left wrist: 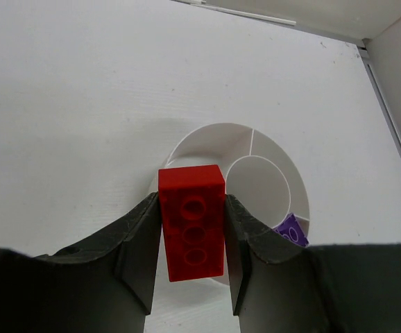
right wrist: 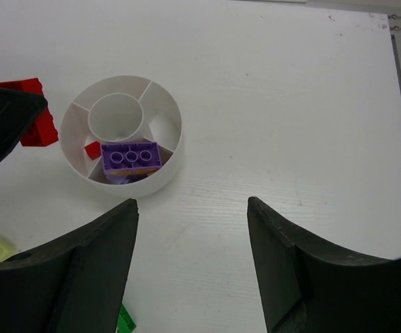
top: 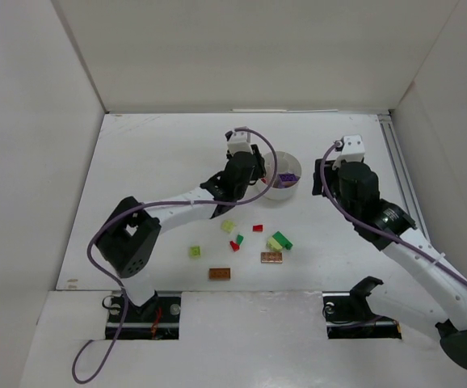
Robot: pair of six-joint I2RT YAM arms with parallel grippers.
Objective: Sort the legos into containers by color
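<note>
The white divided dish stands mid-table. My left gripper is shut on a red lego and holds it at the dish's left rim, above a wedge section. In the right wrist view the dish holds a purple lego and a small red piece; the held red lego shows at its left edge. My right gripper is open and empty, just right of the dish. In the top view the left gripper is left of the dish, the right gripper right of it.
Loose legos lie in front of the dish: yellow-green ones, a red one, a red-and-green pair, a green and yellow-green pair, two orange-brown ones. White walls enclose the table.
</note>
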